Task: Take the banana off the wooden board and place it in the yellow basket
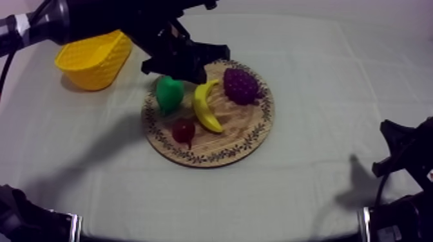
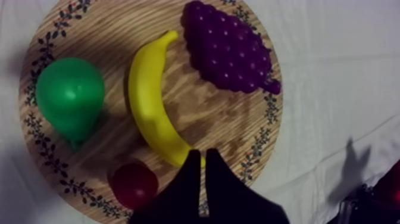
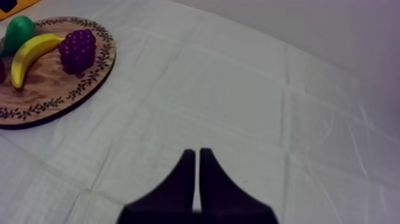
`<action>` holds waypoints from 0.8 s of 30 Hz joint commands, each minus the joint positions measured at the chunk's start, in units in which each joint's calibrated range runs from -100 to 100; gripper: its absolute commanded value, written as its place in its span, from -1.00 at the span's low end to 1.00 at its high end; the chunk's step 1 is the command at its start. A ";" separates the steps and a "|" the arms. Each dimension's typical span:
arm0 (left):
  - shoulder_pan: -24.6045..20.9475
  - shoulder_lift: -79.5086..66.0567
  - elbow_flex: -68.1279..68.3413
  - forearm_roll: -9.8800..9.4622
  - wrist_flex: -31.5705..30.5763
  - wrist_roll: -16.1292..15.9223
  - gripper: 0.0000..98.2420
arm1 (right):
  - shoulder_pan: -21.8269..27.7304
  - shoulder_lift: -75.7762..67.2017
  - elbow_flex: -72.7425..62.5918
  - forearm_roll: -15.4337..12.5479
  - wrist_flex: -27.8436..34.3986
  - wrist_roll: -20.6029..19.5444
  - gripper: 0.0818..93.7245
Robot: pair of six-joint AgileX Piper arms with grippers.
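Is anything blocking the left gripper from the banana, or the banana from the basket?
Nothing visible blocks the left gripper over the banana. The pear lies between banana and basket; lifting should clear it.

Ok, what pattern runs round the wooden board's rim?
Round wooden board: dark leafy vine, clearest in left wrist view.

The banana (image 1: 205, 107) (image 2: 149, 102) (image 3: 28, 56) is plain yellow and curved, and it lies flat on its side across the middle of the wooden board (image 1: 240, 130) (image 2: 209, 121) (image 3: 55, 85). 1 tip points toward the far rim. Its outer curve bulges toward the basket side.

The board is round, with light grain and a dark leaf pattern round its rim, and lies flat on the cloth (image 1: 322, 96).

The yellow basket (image 1: 96, 63) has a textured wall. It stands upright, mouth up, at the table's far left, near the board but apart from it.
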 commanded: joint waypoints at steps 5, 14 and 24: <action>0.19 0.63 -2.91 -1.03 2.44 0.36 -0.96 | -0.01 -0.05 -0.03 0.01 -0.15 -0.02 -0.99; 0.08 0.50 -2.96 -1.39 2.84 1.48 -1.00 | -0.01 -0.05 -0.03 0.01 -0.15 -0.02 -0.99; 0.08 0.29 -1.68 -2.42 2.55 2.35 -1.00 | -0.01 -0.05 -0.03 0.01 -0.15 -0.02 -0.99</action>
